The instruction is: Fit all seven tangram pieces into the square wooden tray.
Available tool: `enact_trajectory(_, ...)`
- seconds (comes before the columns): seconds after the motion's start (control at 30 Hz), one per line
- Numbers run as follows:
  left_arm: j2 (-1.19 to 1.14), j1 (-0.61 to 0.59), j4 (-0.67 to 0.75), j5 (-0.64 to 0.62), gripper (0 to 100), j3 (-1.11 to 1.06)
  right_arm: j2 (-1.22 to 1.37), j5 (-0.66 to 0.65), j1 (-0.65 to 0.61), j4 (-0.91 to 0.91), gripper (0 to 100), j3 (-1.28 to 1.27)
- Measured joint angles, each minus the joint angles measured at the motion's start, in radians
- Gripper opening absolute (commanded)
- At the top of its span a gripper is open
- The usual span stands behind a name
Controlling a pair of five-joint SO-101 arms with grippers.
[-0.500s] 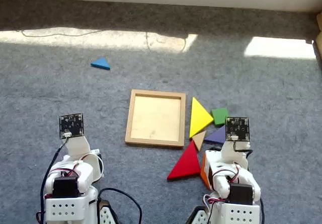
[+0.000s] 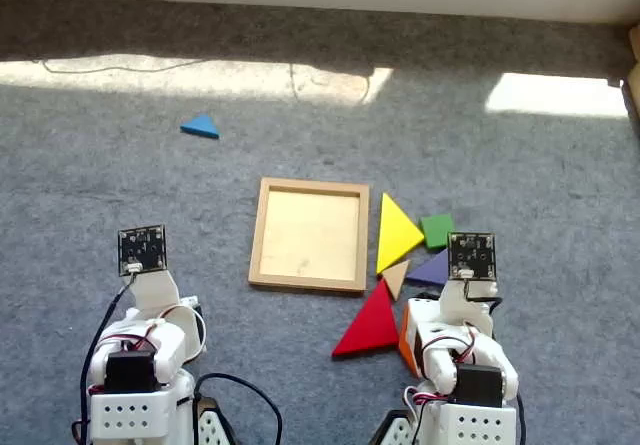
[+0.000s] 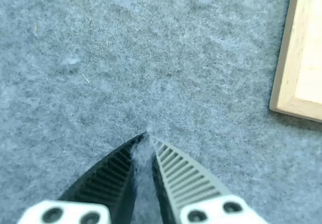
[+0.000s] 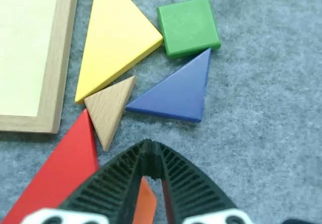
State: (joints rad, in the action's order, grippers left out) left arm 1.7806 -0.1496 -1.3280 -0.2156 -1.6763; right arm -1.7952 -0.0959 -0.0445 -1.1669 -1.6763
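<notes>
The square wooden tray [image 2: 257, 235] lies flat in the middle of the grey carpet surface [image 2: 520, 175]; all the pieces lie outside it. The big yellow triangle [image 2: 395, 233] is just beside the tray's right side; the green square [image 2: 436, 230] sits next to the yellow triangle's far point; the dark blue triangle [image 2: 432, 268] lies just beside the green square, nearer the arms. The small wooden triangle [image 2: 396, 277] is tucked between the yellow triangle, the dark blue triangle and the red triangle [image 2: 372, 322]. The orange piece [image 2: 405, 345] peeks out by the right arm, next to the red triangle. The light blue triangle [image 2: 201, 126] is all alone, well apart from the tray, on the far left.

The left pincer [image 3: 149, 136] is closed and holds nothing; it hangs over bare carpet near the tray's edge. The right pincer [image 4: 149, 144] is closed too, tips together, holding nothing; it hangs above the red triangle and the orange piece, near the small wooden triangle.
</notes>
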Motion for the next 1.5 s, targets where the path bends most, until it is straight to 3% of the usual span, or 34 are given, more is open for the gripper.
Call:
enact_trajectory(1.3,0.0,0.0,0.0,0.0,0,0.0,0.0,0.0,0.02,0.012,0.4,0.0)
enact_trajectory(1.5,0.0,0.0,0.0,0.0,0,0.0,0.008,0.127,0.061,-0.052,0.4,0.133)
